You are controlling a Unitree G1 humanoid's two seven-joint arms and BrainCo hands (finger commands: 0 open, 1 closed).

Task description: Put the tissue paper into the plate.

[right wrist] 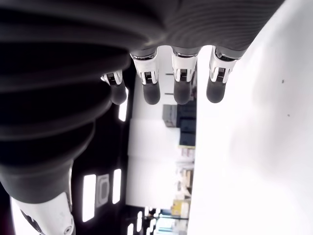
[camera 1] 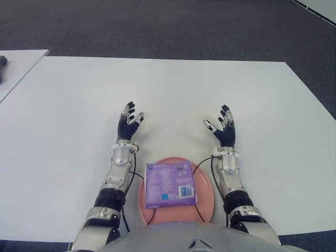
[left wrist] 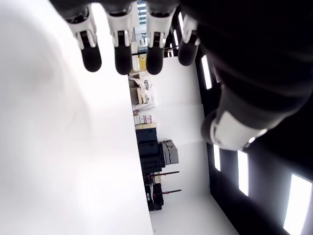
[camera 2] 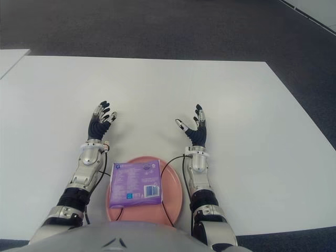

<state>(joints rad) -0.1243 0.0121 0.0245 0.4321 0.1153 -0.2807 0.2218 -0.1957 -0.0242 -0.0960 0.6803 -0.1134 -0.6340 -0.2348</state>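
Note:
A purple pack of tissue paper (camera 1: 170,185) lies flat in the pink plate (camera 1: 205,200) at the table's near edge, just in front of my body. My left hand (camera 1: 129,121) is raised beyond the plate on its left side, fingers spread and holding nothing. My right hand (camera 1: 223,125) is raised beyond the plate on its right side, fingers likewise spread and empty. Each wrist view shows straight fingers (left wrist: 123,51) (right wrist: 182,81) with nothing between them.
The white table (camera 1: 173,89) stretches wide ahead of both hands. A second white table (camera 1: 18,63) stands at the far left with a dark object (camera 1: 2,62) at its edge. Dark carpet (camera 1: 157,26) lies beyond.

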